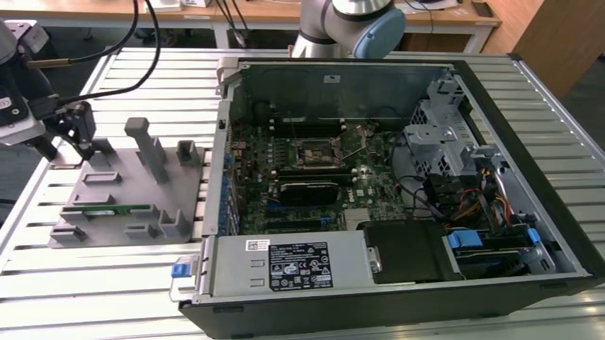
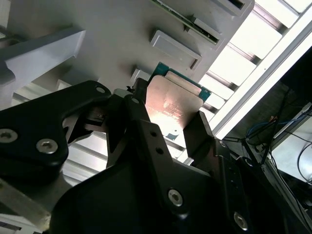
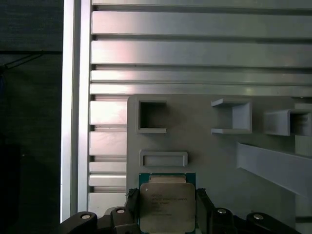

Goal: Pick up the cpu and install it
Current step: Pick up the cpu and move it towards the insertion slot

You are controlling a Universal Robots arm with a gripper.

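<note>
The gripper hangs at the exterior view's left, low over the far left corner of a grey fixture tray that lies on the slatted aluminium table. In both wrist views its black fingers press against two opposite edges of the cpu - clamped on it, with the chip's silver metal top facing up and a thin green border showing around that top. Whether the chip is seated on the tray or lifted just clear of it I cannot tell. Beyond the chip in the first wrist view the tray carries a shallow rectangular frame and a square pocket. On the near part of the tray a long green memory stick lies in its holder. To the exterior view's right of the tray, well apart from the gripper, stands the opened computer case - its motherboard bare, the square socket near the middle with its metal frame lifted
</note>
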